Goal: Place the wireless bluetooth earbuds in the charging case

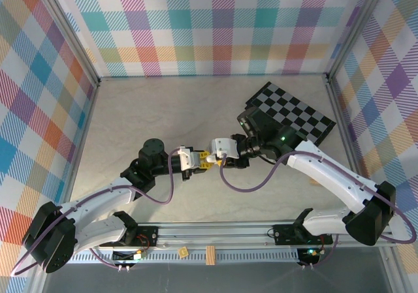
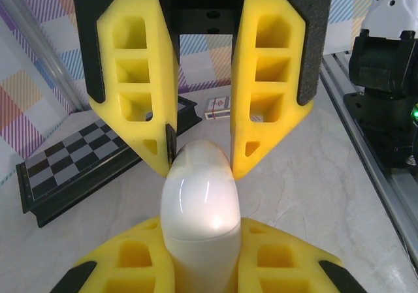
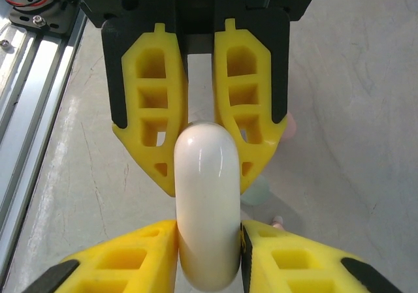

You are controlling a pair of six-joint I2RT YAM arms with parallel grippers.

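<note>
Glossy white case (image 2: pixel 199 208), with a bright highlight down its dome. The left gripper (image 2: pixel 199 257) has yellow jaws backed in black, and it's the same yellow and black on the right gripper (image 3: pixel 209 257). The counter (image 1: pixel 144 117) is pale cream with faint grey veins. Black-and-grey checks on the chessboard (image 1: pixel 294 113). The walls (image 1: pixel 215 25) are pastel plaid: teal, pink, purple, orange. White arms (image 1: pixel 333 182) with black joints, purple cables (image 1: pixel 248 190). There's a blurry pink bud (image 3: pixel 289 124).

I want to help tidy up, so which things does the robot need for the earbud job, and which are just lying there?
For the job: white charging case, gripped by left gripper and right gripper; pink earbud; mint earbud.
Just lying about: checkered board; small box.
</note>
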